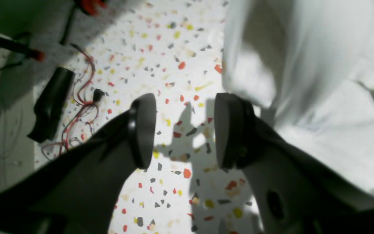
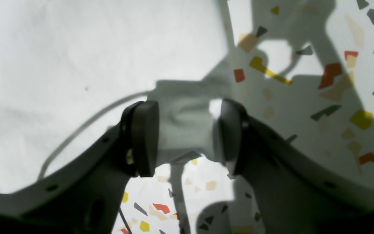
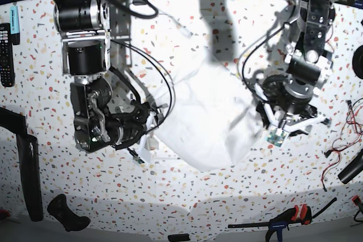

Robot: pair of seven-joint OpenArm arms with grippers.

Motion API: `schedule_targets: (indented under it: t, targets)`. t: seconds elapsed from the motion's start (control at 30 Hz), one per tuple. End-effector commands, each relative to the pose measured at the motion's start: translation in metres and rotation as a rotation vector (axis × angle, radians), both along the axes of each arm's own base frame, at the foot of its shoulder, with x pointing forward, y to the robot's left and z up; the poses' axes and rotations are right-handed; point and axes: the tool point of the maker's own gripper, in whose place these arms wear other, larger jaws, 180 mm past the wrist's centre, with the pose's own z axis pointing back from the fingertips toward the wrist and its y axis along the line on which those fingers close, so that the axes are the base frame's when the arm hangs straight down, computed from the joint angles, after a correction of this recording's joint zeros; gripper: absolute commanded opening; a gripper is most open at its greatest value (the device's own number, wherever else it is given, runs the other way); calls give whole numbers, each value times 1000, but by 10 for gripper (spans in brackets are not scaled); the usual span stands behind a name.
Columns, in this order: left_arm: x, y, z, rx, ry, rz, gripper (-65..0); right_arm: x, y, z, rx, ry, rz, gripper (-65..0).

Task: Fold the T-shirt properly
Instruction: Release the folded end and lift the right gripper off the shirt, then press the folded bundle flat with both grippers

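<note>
The white T-shirt (image 3: pixel 204 100) lies rumpled across the middle of the speckled table (image 3: pixel 187 196). In the left wrist view my left gripper (image 1: pixel 183 130) hangs open over bare table, with the shirt's edge (image 1: pixel 304 81) just beyond one of its fingers (image 1: pixel 229 130). My right gripper (image 2: pixel 183 136) is open too. A shaded bit of the shirt's edge (image 2: pixel 183 126) lies in the gap between its pads (image 2: pixel 143 139). I cannot tell whether they touch the cloth. The rest of the shirt (image 2: pixel 60 65) fills that view's left side.
Red wires (image 1: pixel 80 107) and a black handle (image 1: pixel 52 104) lie on the table to one side of the left gripper. A remote control (image 3: pixel 5 55) lies at the far left, with black bars (image 3: pixel 28 168) below it. An orange-tipped clamp (image 3: pixel 289 216) lies near the front edge.
</note>
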Motion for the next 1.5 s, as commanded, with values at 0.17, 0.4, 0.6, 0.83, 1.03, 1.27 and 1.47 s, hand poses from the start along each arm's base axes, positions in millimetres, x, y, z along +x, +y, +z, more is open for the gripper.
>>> schedule_targets:
  t: [0.17,0.4,0.6,0.83,1.03,1.27,1.47]
  targets:
    - [15,-23,41,-139,-194,-71,-371,15,0,19,8,-52,3,-347]
    - [17,-59,-1,-312,-103,-239,-371,15,6,22,44,-52,4,-347]
    - [40,-7,-90,-148,30,-84,-371,9,13,24,88,-24,16,-347]
    - [38,7,-110,-114,132,-20,-371,13,13,29,92,-34,17,-347]
    - [45,-14,-18,-126,-40,-66,-371,46,29,94,211,-119,48,-347]
    - [20,-42,12,-265,-40,-129,-371,83,48,158,361,-334,23,-347]
    - [-19,-73,-21,-397,91,-249,-371,104,64,161,245,-489,2,-347]
